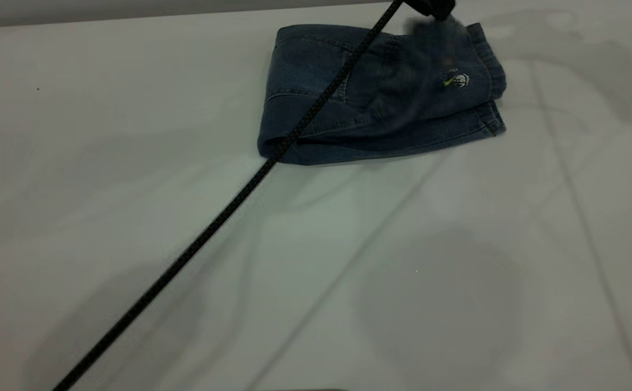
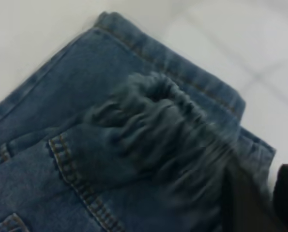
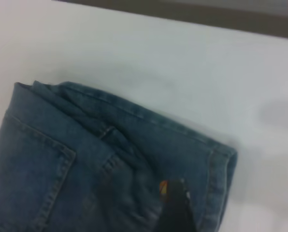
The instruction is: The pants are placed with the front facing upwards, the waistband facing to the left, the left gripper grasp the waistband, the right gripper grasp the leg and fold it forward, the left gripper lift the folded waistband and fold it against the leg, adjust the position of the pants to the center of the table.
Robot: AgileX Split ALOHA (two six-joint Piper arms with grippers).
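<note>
The blue denim pants (image 1: 381,92) lie folded into a compact bundle at the far middle-right of the white table (image 1: 316,260). The leg hems form the bundle's right edge, beside a small embroidered logo (image 1: 459,81). A dark blurred gripper (image 1: 436,24) hangs over the bundle's far right part; I cannot tell which arm it belongs to. In the left wrist view my left gripper (image 2: 263,200) holds the bunched waistband (image 2: 158,121) between its two fingers. Of my right gripper only one dark finger (image 3: 175,212) shows, over the denim (image 3: 62,164) near the logo.
A black braided cable (image 1: 229,203) runs diagonally from the near left corner across the pants to the top of the exterior view. The table's far edge (image 1: 131,19) passes just behind the bundle.
</note>
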